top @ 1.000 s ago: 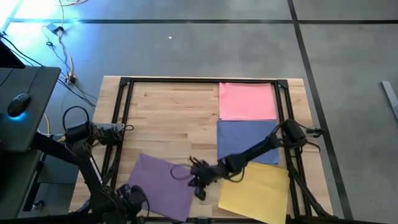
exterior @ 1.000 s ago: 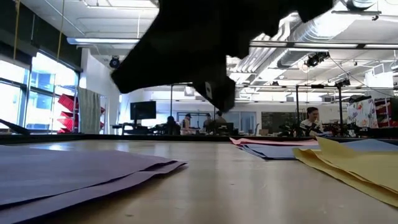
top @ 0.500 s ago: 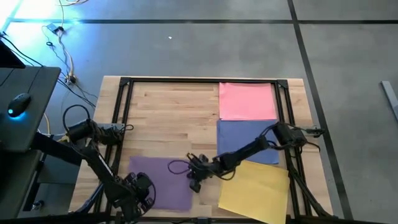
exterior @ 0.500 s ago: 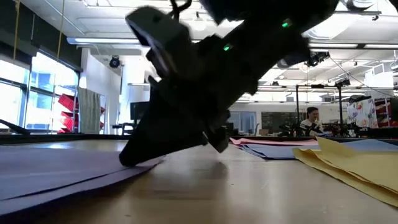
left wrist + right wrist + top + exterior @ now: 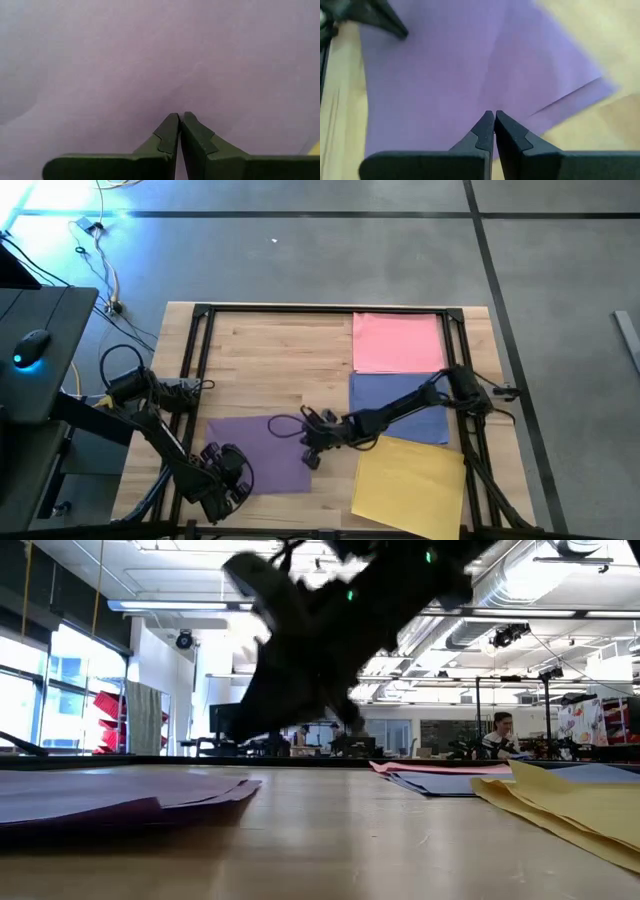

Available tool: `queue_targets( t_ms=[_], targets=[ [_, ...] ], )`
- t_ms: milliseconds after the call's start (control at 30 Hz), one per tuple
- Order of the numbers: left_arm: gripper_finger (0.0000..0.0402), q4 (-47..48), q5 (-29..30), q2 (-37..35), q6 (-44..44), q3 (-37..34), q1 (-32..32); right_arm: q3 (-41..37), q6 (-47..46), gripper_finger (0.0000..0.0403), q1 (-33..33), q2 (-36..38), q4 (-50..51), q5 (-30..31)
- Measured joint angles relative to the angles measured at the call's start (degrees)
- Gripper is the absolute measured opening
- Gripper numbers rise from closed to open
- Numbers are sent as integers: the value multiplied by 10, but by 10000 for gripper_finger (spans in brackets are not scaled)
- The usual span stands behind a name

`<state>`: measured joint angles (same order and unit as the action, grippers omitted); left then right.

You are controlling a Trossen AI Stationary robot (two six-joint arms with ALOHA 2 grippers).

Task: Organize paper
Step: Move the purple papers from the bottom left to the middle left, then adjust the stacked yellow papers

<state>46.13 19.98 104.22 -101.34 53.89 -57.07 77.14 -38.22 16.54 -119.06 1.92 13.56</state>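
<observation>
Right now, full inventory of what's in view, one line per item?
pink paper: 1, pink, table's far right corner.
blue paper: 1, blue, right side, just nearer than the pink.
yellow paper: 1, yellow, near right corner.
purple paper: 1, purple, near left-centre.
table: 1, light wood with a black frame.
computer mouse: 1, dark, on the desk left of the table.
people: a few, in the room behind.
left gripper: shut, over the purple paper's near-left edge.
right gripper: shut, at the purple paper's right edge.

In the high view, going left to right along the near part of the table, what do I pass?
Left gripper, jaws shut → purple paper → right gripper, jaws shut, at the purple sheet's right edge → yellow paper.
</observation>
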Motion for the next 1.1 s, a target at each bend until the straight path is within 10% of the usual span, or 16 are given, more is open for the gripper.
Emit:
queue_targets(
  t_ms=[633, 1100],
  targets=[
    [0, 64, 21, -51, 82, -55, 74, 0, -131, 0, 127, 162, 76, 11],
    [0, 62, 54, -186, 95, -71, 105, -1, -608, 0, 283, 181, 398, 14]
  ],
)
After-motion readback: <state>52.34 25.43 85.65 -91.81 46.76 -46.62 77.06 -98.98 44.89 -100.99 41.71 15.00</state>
